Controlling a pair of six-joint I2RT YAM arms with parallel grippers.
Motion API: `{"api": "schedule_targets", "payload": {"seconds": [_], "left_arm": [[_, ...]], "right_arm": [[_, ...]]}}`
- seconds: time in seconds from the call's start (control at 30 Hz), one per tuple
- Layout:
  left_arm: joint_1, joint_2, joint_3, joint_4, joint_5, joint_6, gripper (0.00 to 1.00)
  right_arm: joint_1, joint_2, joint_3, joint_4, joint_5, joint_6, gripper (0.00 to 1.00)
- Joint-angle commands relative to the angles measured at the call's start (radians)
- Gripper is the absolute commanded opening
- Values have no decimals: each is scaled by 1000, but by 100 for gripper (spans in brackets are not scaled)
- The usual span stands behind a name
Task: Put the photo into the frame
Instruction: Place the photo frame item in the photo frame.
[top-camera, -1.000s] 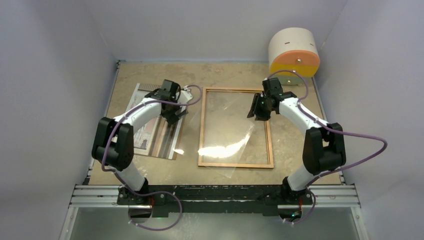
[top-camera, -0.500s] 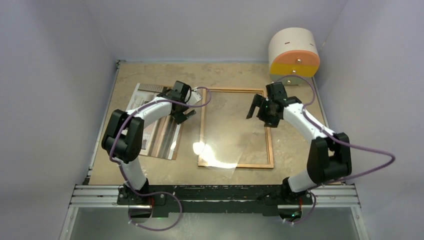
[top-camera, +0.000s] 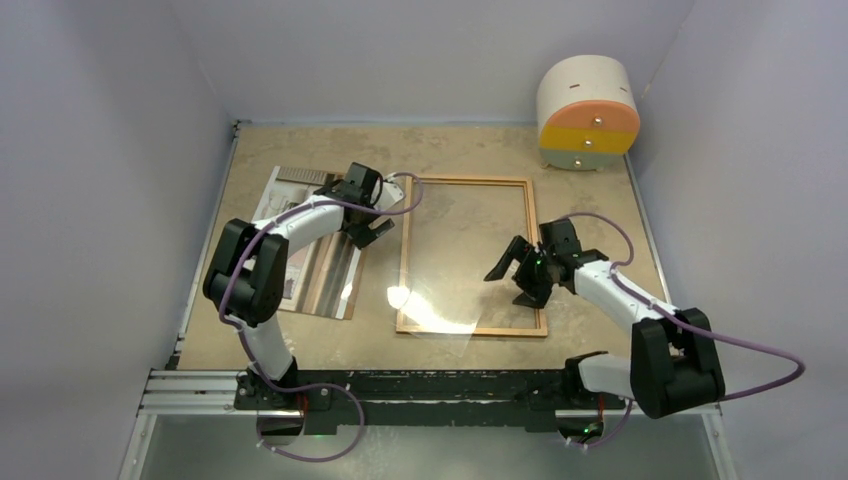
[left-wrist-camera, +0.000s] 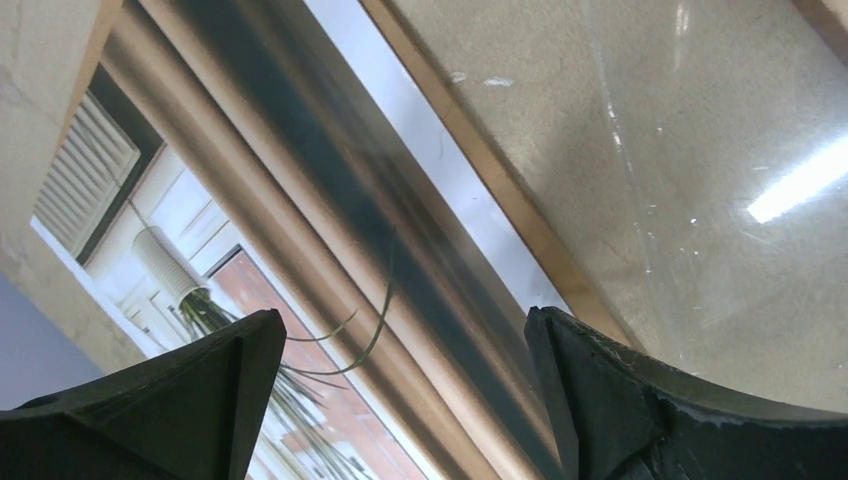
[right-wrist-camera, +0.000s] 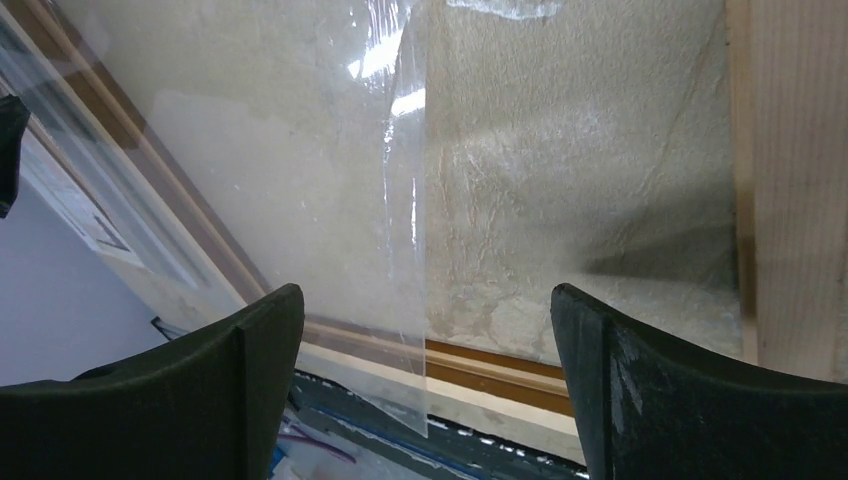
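The photo (top-camera: 320, 275) lies flat on the table left of the frame, partly under my left arm. The left wrist view shows its plant and curtains (left-wrist-camera: 200, 300). The orange-brown wooden frame (top-camera: 465, 180) lies flat at the centre. A clear pane (top-camera: 440, 300) rests skewed in it, with its near corner over the bottom rail. My left gripper (top-camera: 370, 232) is open and empty over the photo's right edge (left-wrist-camera: 405, 400), beside the frame's left rail (left-wrist-camera: 500, 190). My right gripper (top-camera: 510, 283) is open and empty above the frame's near right part (right-wrist-camera: 425, 390), over the pane's edge (right-wrist-camera: 400, 200).
A round cabinet (top-camera: 588, 105) with orange, yellow and grey drawers stands at the back right corner. Grey walls close in the table on three sides. The black mounting rail (top-camera: 430, 385) runs along the near edge.
My right gripper has pulled back from the frame's far right corner to its near right part. The pane has settled lower in the frame. My left gripper shifted slightly right.
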Motion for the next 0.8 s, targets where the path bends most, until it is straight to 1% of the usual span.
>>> {"api": "schedule_targets", "payload": {"seconds": [0.0,0.23,0.33,0.43,0.53,0.67,0.77], "left_arm": [[-4,-30,-35,43,62,-38,100],[-4,-46,-70,70,138,-49,100],[-4,-36,-70,64,147,-55,100],[-4,-25,-76,66,148,-50,100],[-4,-15,-84,68,151,-43,100],[-4,-8,-91,71,161,-34,100],[-4,-3,-92,62,179,-31,100]], "right_arm": [[23,-2,-79,174,-85,95,93],[67,-4,-213,448,-51,199,90],[94,11,-259,563,-28,245,89],[100,31,-320,711,-29,304,88],[105,36,-359,817,-15,353,88],[106,33,-396,950,-15,404,83],[106,34,-418,1082,-36,437,78]]}}
